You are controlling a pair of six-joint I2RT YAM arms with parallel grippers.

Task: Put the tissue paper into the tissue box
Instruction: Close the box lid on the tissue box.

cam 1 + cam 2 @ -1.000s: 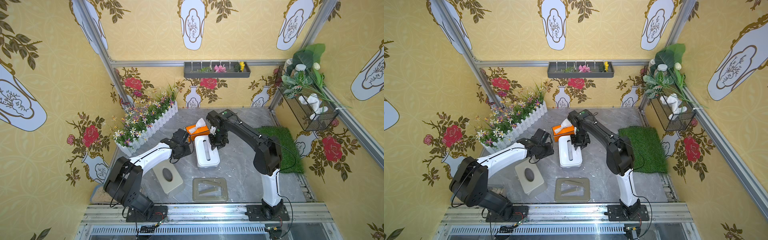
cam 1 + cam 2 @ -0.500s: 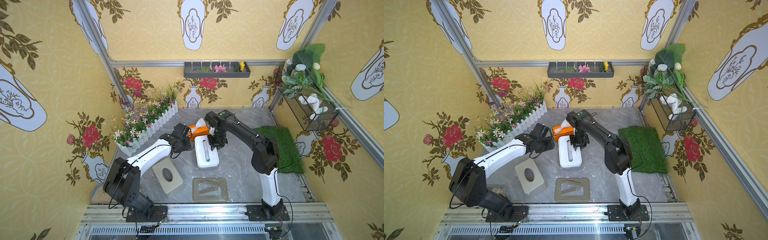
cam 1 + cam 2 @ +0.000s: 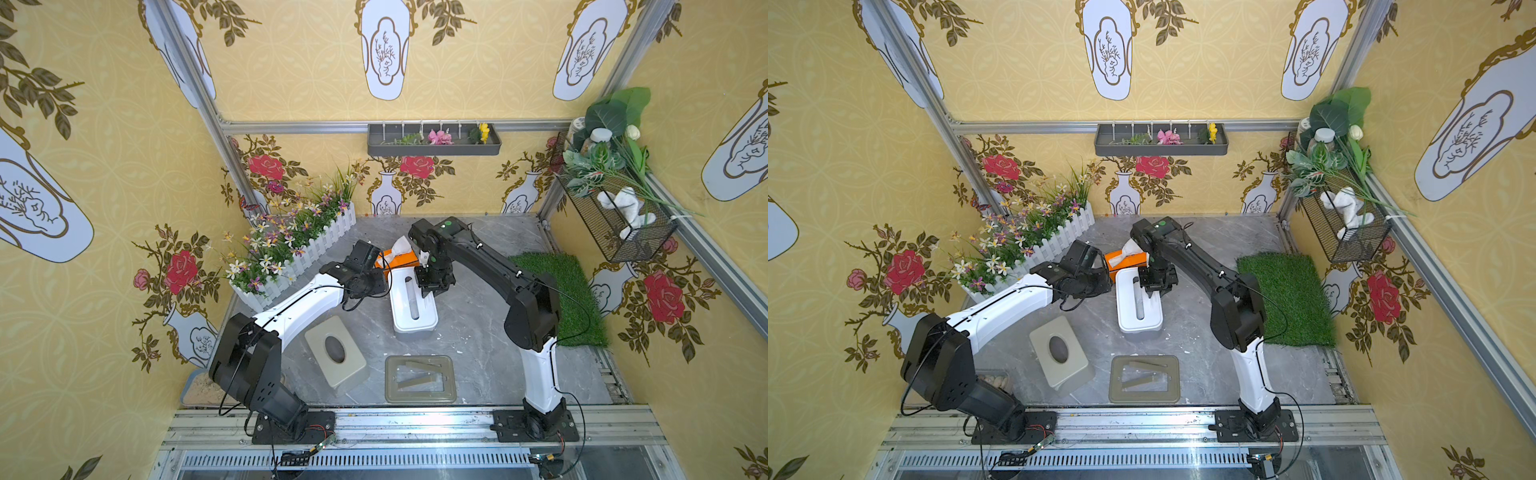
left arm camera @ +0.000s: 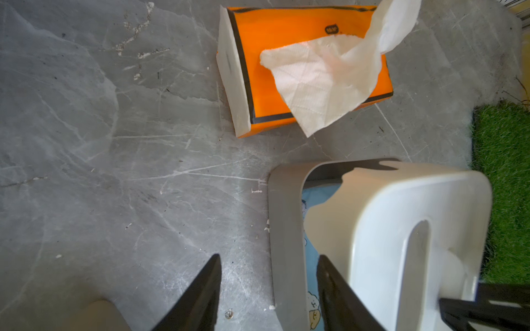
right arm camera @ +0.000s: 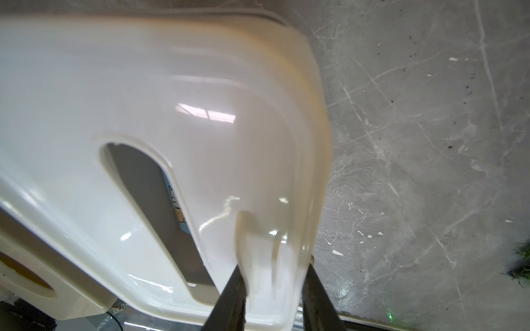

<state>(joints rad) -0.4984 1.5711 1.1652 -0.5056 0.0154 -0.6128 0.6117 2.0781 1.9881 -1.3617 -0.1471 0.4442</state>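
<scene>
The right gripper (image 5: 274, 269) clamps the tilted tissue box cover (image 5: 172, 71); the left gripper (image 4: 268, 256) hangs unclenched just beside it. A blue tissue pack (image 4: 307, 202) shows underneath.

A green grass mat (image 3: 573, 266) lies at the right edge of my marble tabletop (image 3: 478, 332). A white fence planter with flowers (image 3: 307, 249) stands along the far left edge. An olive frame (image 3: 420, 397) lies near the front edge.

Open across bare grey marble tabletop (image 4: 114, 172) toward orange plastic-wrapped tissue pack (image 4: 272, 34); blocked beside by glossy white plastic tissue box (image 4: 387, 215).
</scene>
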